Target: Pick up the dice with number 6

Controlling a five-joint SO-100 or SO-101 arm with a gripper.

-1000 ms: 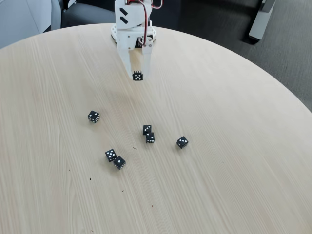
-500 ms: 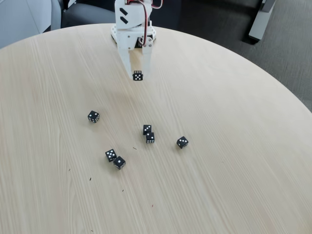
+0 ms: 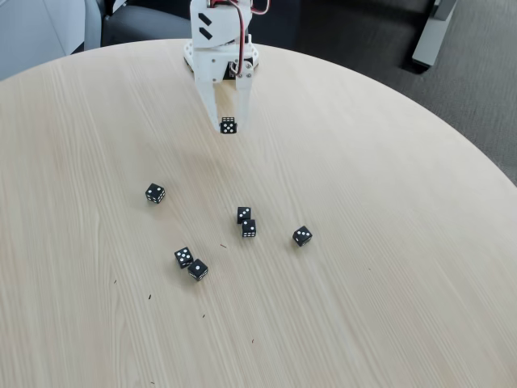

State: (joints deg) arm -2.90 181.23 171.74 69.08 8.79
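Lying nearest: two black dice touching, one with a single dot on top (image 3: 198,270) and one with five dots (image 3: 184,257), low on the round wooden table (image 3: 388,291).
Sitting a bit farther, right: one die alone (image 3: 302,236), three dots on top.
Sitting in the middle: two more dice pressed together, the near one (image 3: 249,229) and the far one (image 3: 243,214); dots too small to count for sure.
Sitting off to the left: one die by itself (image 3: 155,193), well apart from the rest.
Blocking the way: nothing between those dice and the far one.
Far spot: dice with number 6 (image 3: 229,125), between the tips of the white gripper (image 3: 229,124), well apart from the other six.
Its look: small black cube, white dots on the face turned to the fixed view.
Claw: closed on that cube, two white fingers (image 3: 208,103) pointing toward the near edge.
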